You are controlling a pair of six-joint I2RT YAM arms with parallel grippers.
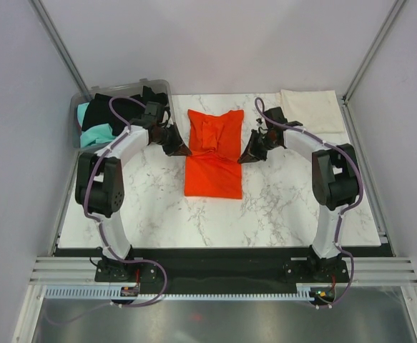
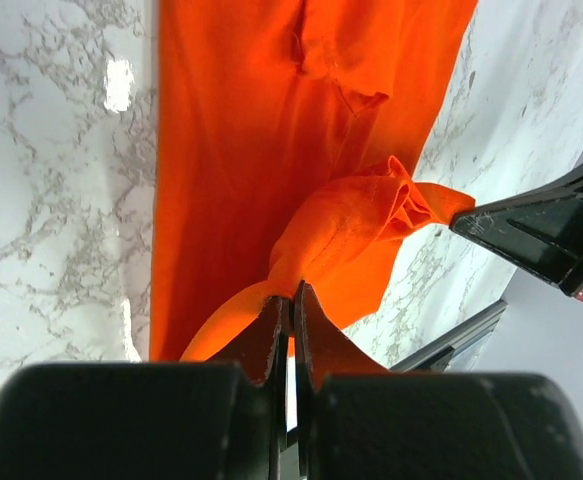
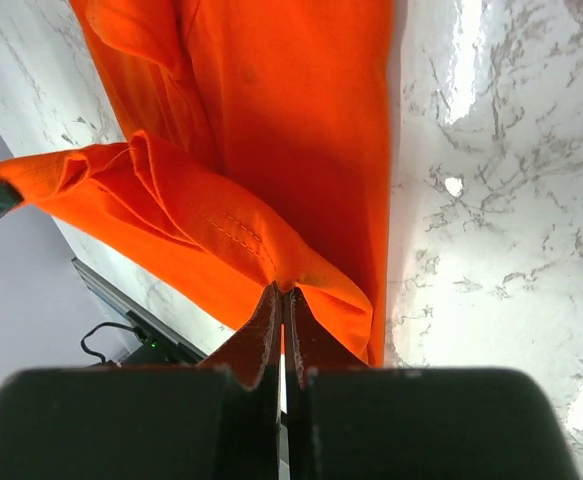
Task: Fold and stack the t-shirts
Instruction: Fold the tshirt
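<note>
Left hand and right hand each pinch a side edge of the orange t-shirt mid-frame — looks like it's for folding.

In the top view the left arm covers the 3 o'clock side of the bin. The black and teal cloth inside lies heaped, so the number of shirts there cannot be told. The left gripper and right gripper can be seen there pinching the orange-red t-shirt. In both wrist views the shirt runs off the edge at 12 o'clock and each gripper's dark housing hides its 6 o'clock part. The right gripper is cut off at 3 o'clock in the left wrist view, and the left gripper at 9 o'clock in the right wrist view.
</note>
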